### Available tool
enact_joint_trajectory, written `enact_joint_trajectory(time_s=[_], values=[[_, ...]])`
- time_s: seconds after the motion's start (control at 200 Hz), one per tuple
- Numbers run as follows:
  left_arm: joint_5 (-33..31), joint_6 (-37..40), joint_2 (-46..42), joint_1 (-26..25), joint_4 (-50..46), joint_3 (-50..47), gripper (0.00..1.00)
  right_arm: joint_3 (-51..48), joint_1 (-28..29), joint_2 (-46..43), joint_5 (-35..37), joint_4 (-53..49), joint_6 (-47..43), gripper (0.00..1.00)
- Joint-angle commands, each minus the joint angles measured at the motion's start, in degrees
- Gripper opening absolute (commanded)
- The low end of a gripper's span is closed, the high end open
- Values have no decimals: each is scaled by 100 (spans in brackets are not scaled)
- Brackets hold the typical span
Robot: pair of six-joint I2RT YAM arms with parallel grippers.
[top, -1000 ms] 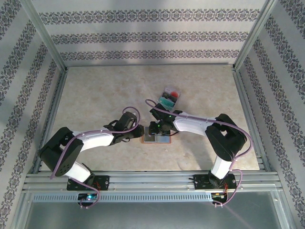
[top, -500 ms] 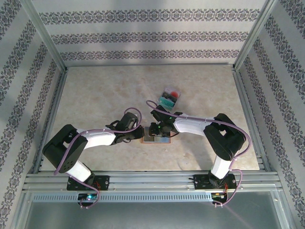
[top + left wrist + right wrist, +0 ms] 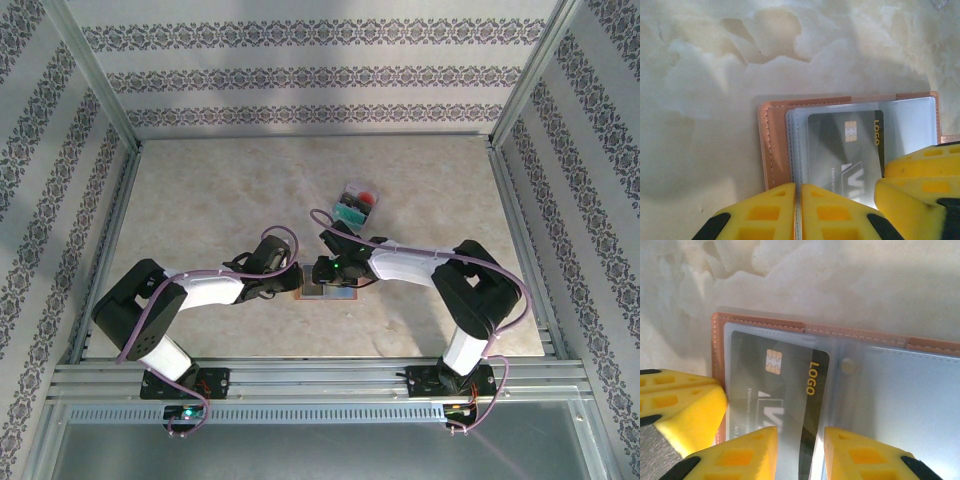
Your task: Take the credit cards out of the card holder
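Note:
The brown leather card holder lies open on the table between both arms. Its grey-blue clear pocket holds a dark credit card with a chip and a yellow "LOGO". My left gripper is shut on the pocket's left edge, next to the leather border. My right gripper stands over the same card with its jaws apart, and the card's right edge lies in the gap. In the top view the left gripper and right gripper meet at the holder. A small clear box of teal and red items lies farther back.
The marbled table is bounded by metal rails and patterned walls. The two grippers crowd each other: a right finger sits beside the left gripper, and a left finger sits beside the right one.
My left gripper has closed on the edge of the holder's pocket, and the left arm shifted slightly toward the holder. The right arm has barely moved.

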Motion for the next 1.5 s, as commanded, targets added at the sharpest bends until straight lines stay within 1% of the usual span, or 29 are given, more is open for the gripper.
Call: enact_joint_trajectory(time_s=[0.0, 0.605, 1.034, 1.494], values=[[34, -53, 96, -93, 31, 91, 12, -88, -67, -220, 6, 77, 80, 31], [25, -73, 67, -93, -3, 73, 12, -292, -121, -38, -249, 596, 220, 31], [8, -63, 49, -93, -67, 91, 12, -368, -135, 34, -157, 537, 399, 31], [-32, -34, 61, -92, -157, 135, 12, -484, -154, -146, -100, 525, 468, 28]])
